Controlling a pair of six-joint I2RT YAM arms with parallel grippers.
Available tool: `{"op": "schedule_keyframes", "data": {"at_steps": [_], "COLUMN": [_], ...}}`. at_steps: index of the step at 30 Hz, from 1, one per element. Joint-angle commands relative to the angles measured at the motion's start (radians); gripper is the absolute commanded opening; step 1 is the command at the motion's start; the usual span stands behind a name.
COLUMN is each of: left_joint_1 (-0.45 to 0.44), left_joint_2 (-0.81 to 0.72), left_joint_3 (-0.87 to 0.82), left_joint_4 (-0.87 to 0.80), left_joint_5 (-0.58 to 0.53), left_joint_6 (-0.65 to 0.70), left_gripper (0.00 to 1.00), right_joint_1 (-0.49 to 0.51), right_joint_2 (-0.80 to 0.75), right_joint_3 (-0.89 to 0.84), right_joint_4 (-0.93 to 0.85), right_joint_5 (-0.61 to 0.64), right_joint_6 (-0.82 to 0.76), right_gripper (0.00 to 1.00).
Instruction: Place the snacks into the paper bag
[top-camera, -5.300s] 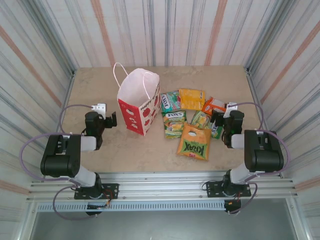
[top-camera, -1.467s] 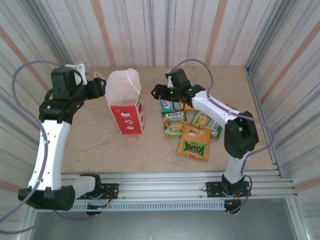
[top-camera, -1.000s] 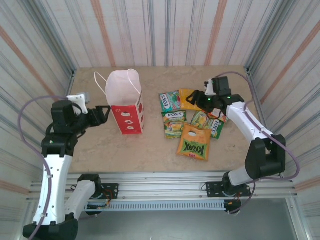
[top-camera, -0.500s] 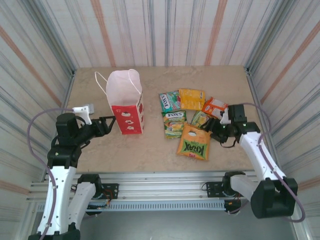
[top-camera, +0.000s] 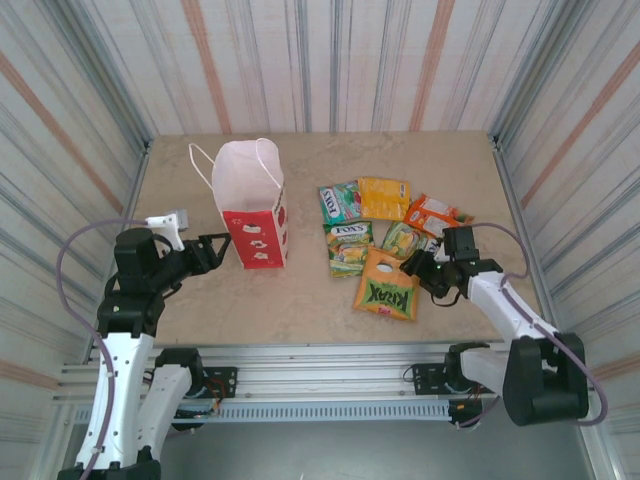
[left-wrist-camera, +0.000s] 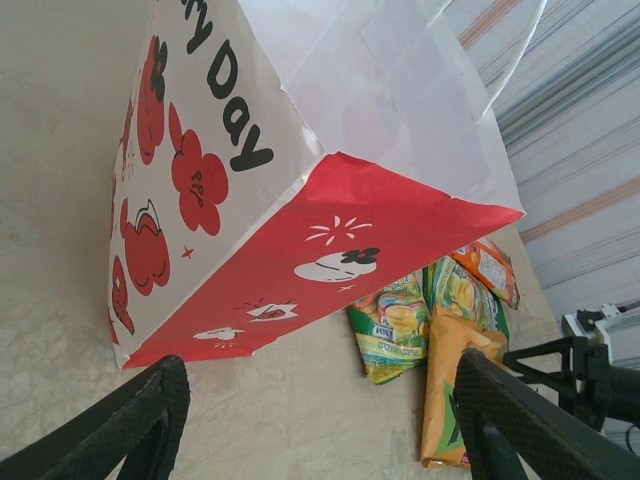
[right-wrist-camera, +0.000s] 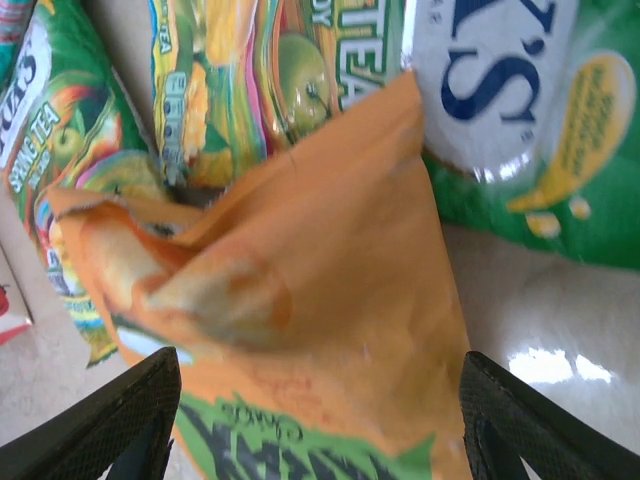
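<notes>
Where the top camera looks down, bag stands upright on tabletop, left fingers wide, empty, beside it; pouch lies flat, immediately left of right fingers. Left wrist: bag's red side ahead. Right wrist: pouch straight ahead between wide, empty fingers.

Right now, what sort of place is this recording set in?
Probably a robot test cell, not a home or shop: striped sheeting walls close in a stone-look table, a metal rail at its near edge carries the arm bases, and a paper bag and snacks sit staged.
</notes>
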Motion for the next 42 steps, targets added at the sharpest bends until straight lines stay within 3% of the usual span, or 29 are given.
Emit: {"op": "schedule_keyframes", "data": {"at_steps": [1,7,16,21,28,32,35,38,42], "left_joint_1": [0.004,0.004,0.004,0.004,-0.019,-0.067,-0.126,-0.179,-0.219], "left_joint_2": [0.000,0.000,0.022,0.019,-0.009,-0.028,-0.022,-0.013,0.004], "left_joint_3": [0.014,0.014,0.030,0.037,0.019,-0.026,-0.034,-0.033,-0.038], "left_joint_4": [0.002,-0.002,-0.012,-0.008,0.102,0.209,0.211,0.197,0.190], "left_joint_5": [-0.011,-0.019,-0.010,0.011,0.162,0.218,0.218,0.173,0.142], "left_joint_6": [-0.002,0.009,0.030,0.051,0.132,0.149,0.189,0.213,0.223], "left_gripper": [0.73,0.73,0.72,0.71,0.68,0.67,0.66,0.66,0.66], "right_joint_1": [0.006,0.018,0.026,0.031,0.039,0.052,0.071,0.059,0.055], "right_joint_2": [0.058,0.128,0.152,0.073,-0.066,-0.144,-0.216,-0.245,-0.219], "right_joint_3": [-0.005,-0.019,-0.041,-0.041,-0.034,-0.011,0.007,0.019,0.022], "right_joint_4": [0.104,0.154,0.158,0.155,0.150,0.150,0.114,0.029,-0.085], "right_joint_5": [0.016,0.035,0.063,0.062,0.039,-0.004,0.054,0.094,0.082], "right_joint_6": [-0.043,-0.085,-0.128,-0.128,-0.128,-0.133,-0.151,-0.150,-0.129], "right_gripper": [0.74,0.66,0.30,0.13,0.00,0.00,0.03,0.32,0.49]}}
